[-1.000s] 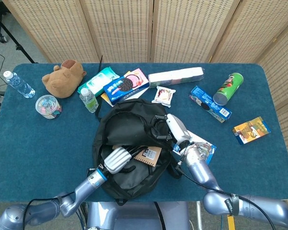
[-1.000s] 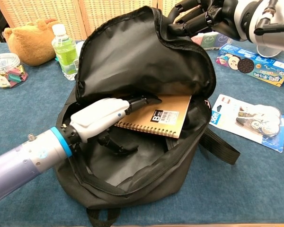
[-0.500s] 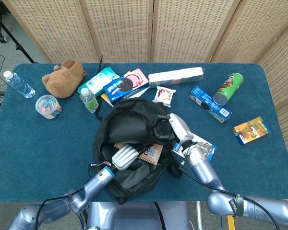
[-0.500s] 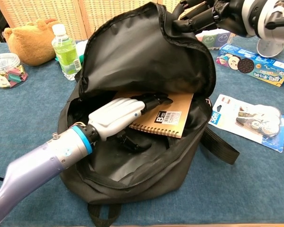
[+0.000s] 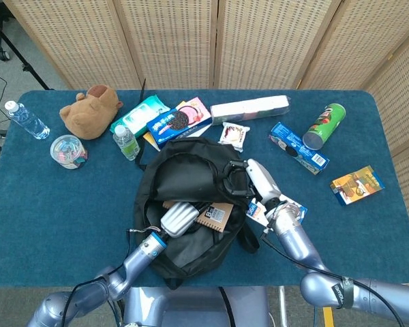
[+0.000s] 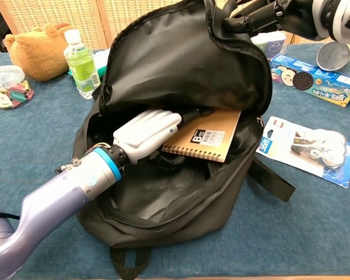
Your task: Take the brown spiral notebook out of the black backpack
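Chest view shows the black backpack (image 6: 181, 87) lying unzipped on the blue worktop (image 6: 41, 111), its flap pulled up at 1 o'clock by the right robot hand (image 6: 262, 14), whose fingers clamp the rim. Inside lies the brown spiral notebook (image 6: 213, 137); the left robot hand (image 6: 146, 135) reaches in, fingers closed over its 9 o'clock edge.
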`<act>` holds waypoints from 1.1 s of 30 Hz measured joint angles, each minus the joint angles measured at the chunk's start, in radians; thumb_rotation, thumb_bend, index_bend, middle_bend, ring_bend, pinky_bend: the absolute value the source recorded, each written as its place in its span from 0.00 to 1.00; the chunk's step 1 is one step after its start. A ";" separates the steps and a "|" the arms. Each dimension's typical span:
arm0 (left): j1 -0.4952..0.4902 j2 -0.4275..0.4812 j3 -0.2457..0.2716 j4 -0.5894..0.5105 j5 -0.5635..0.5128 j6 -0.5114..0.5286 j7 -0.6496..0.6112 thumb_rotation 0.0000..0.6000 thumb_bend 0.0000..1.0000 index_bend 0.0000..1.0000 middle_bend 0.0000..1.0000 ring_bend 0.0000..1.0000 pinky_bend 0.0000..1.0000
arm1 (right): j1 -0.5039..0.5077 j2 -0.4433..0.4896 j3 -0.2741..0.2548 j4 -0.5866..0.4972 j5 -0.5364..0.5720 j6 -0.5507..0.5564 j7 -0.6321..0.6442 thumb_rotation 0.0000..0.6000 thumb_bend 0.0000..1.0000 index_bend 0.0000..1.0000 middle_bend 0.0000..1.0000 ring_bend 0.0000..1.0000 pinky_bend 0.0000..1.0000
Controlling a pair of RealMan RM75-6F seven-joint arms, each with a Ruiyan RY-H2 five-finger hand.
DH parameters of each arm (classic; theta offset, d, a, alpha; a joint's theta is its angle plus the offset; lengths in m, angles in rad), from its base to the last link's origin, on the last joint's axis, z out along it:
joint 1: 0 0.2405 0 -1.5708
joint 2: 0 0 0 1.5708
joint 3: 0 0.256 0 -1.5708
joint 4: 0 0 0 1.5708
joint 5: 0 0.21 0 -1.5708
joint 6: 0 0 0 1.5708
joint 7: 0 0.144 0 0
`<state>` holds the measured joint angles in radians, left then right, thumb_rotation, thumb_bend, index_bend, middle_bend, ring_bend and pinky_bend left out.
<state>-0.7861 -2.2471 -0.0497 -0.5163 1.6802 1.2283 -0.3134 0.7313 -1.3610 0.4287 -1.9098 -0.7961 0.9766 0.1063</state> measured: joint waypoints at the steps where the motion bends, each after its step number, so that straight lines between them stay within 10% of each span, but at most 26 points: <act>1: -0.002 -0.004 -0.002 0.007 -0.002 0.002 0.003 1.00 0.47 0.11 0.00 0.02 0.13 | 0.000 0.001 0.000 0.000 0.000 0.000 0.002 1.00 0.75 0.62 0.68 0.46 0.28; 12: -0.013 -0.022 -0.018 0.022 -0.031 0.031 0.018 1.00 0.71 0.30 0.10 0.16 0.28 | 0.000 0.008 -0.004 0.003 -0.003 0.003 0.011 1.00 0.75 0.62 0.68 0.46 0.28; 21: -0.001 -0.022 -0.010 0.034 -0.022 0.149 -0.017 1.00 0.70 0.65 0.39 0.40 0.51 | 0.003 0.001 -0.010 0.038 0.003 0.009 0.008 1.00 0.75 0.62 0.68 0.46 0.28; 33: 0.063 -0.018 0.041 0.065 0.007 0.274 -0.121 1.00 0.69 0.71 0.44 0.43 0.53 | 0.014 -0.031 -0.018 0.115 0.032 0.010 0.001 1.00 0.75 0.62 0.68 0.46 0.28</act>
<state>-0.7235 -2.2653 -0.0088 -0.4509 1.6873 1.5023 -0.4348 0.7449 -1.3922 0.4104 -1.7951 -0.7644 0.9867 0.1076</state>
